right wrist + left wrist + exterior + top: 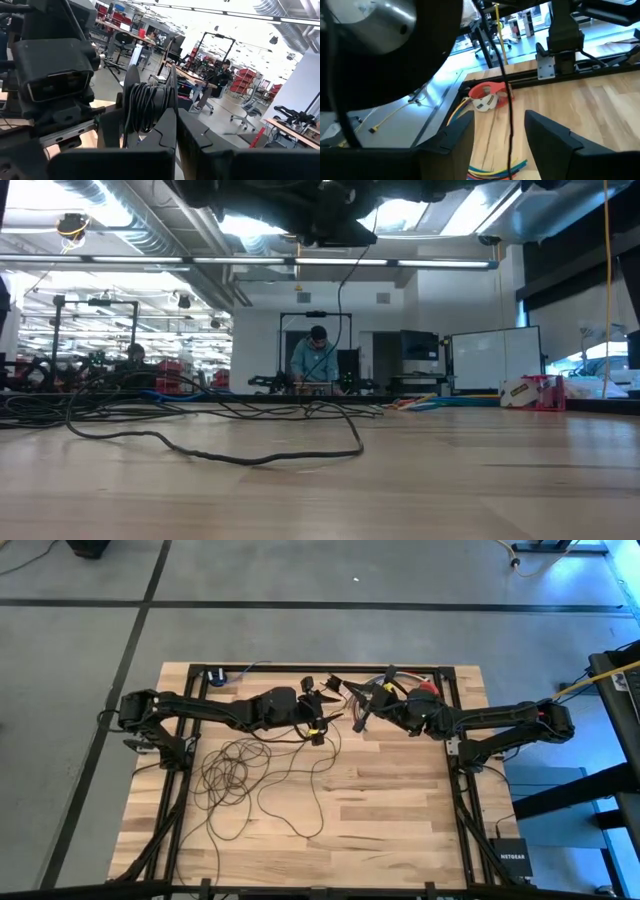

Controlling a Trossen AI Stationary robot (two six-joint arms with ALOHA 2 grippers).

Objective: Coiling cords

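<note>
table (400,810), seen from above: both arms reach in from the left and right sides, wrists meeting near its middle. the cord (245,775) lies mostly loose in tangled loops on the left half of the table, with one strand running up to the grippers; from table height a long slack run of it (215,448) snakes across the boards. left gripper (500,137): fingers apart, a dark strand hanging down between them, not pinched. right gripper (172,127): fingers pressed together on a tight bundle of wound cord (145,107), held up off the table. red tape roll (487,95) and coloured wires (497,170) lie near the far edge, no part of the job. a person (317,360) stands well back in the room.

judged step: adding turns to the held coil. to do it well, the right should keep its clamp steady while the left feeds slack evenly, drawing from the loose pile slowly so the loops do not knot.
</note>
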